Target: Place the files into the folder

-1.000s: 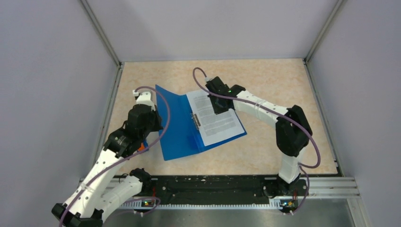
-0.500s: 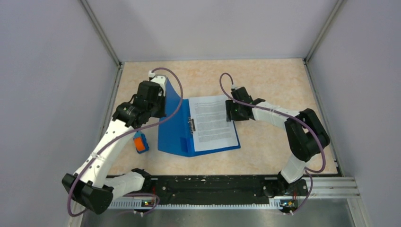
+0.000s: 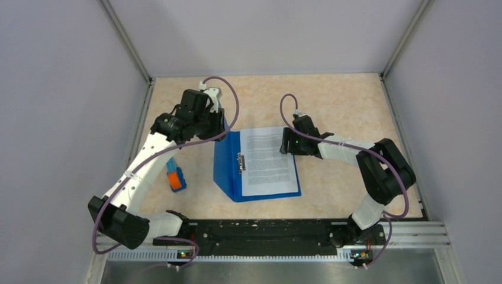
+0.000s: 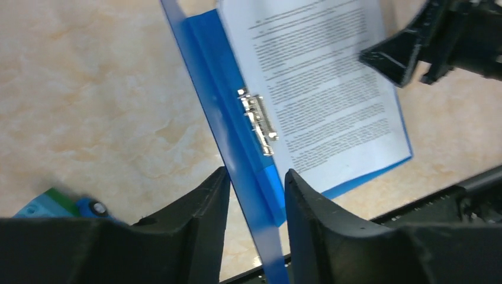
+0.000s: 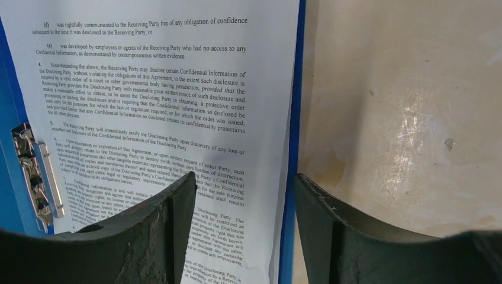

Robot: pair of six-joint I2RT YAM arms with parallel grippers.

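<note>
The blue folder [image 3: 228, 177] lies open mid-table, its metal clip [image 3: 241, 161] at the spine. The files [image 3: 269, 160], printed white sheets, lie on its right half. The left cover [image 4: 234, 148] stands raised, nearly edge-on. It runs between the fingers of my left gripper [image 3: 218, 124], which is open [image 4: 254, 173] with gaps on both sides. My right gripper [image 3: 285, 145] is open and empty [image 5: 245, 177]. It hovers over the right edge of the files [image 5: 177, 89] and the folder's blue edge [image 5: 293, 177].
A small orange-and-blue block [image 3: 174, 177] sits on the table left of the folder, under my left arm; it also shows in the left wrist view [image 4: 59, 204]. Grey walls enclose the table on three sides. The black base rail [image 3: 266, 231] runs along the near edge.
My left gripper moved far and right, bringing the left cover from flat to nearly upright. The folder and files turned and shifted. My right gripper moved off the sheets to their right edge.
</note>
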